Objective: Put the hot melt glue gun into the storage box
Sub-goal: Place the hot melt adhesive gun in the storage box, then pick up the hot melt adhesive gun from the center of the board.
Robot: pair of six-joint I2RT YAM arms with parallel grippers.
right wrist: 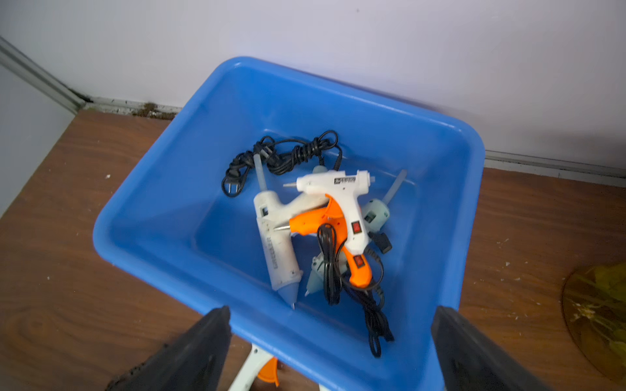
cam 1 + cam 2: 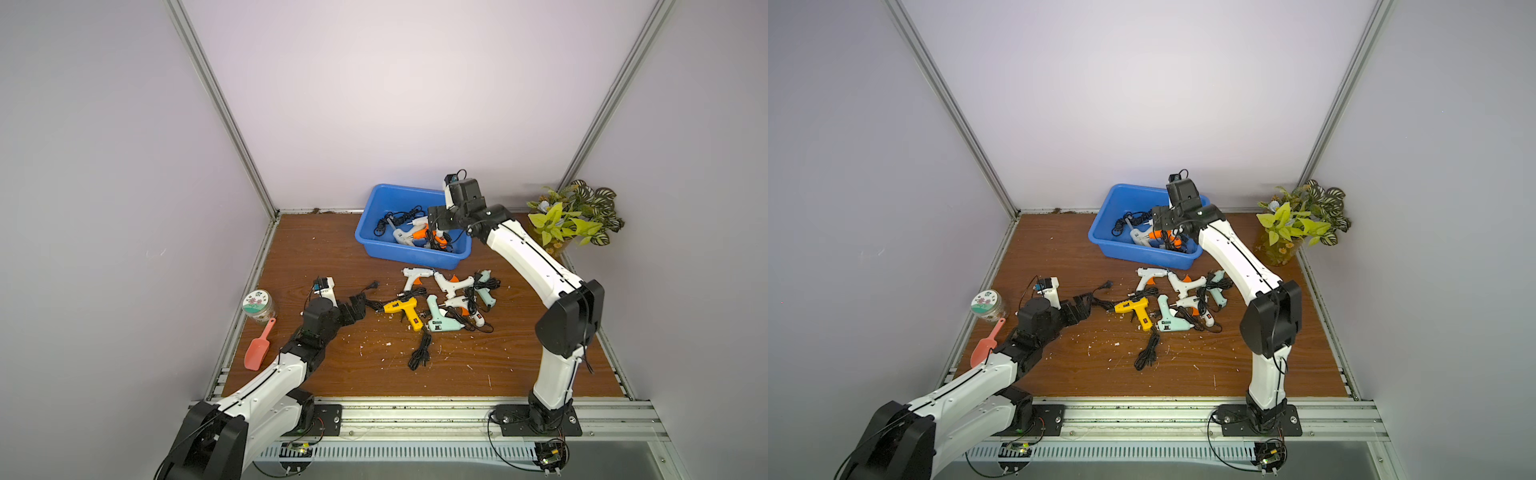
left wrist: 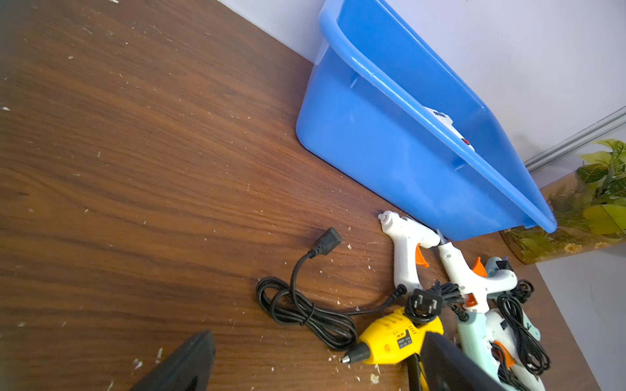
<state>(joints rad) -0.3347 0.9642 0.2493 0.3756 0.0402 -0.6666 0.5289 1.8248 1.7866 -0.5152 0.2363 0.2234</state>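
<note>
**Six glue guns out on the counter, both end effectors wide and empty**

One counter carries everything. The storage box sits directly beneath my right end effector, whose jaws stand wide apart with nothing between them. My left end effector lies low, equally wide and empty. A coiled black cord lies just ahead of it, and the yellow glue gun is just beyond that.

My worries, biggest first. The box looks like light plastic, so an arm brushing its rim could shove it. The guns ahead of the left end effector lie tangled with their cords crossing, so lifting one may drag a neighbour. The coil sits nearest the left jaws, and closing there would catch cable rather than a gun.

My count:
- One box and two end effectors.
- Six guns on the counter: three white, two mint, one yellow.
- At least four guns in the box: one large pale, one white, one orange, and at least one mint. Cords hide the rest.
- One bundled cord, lying apart on the counter.
</note>
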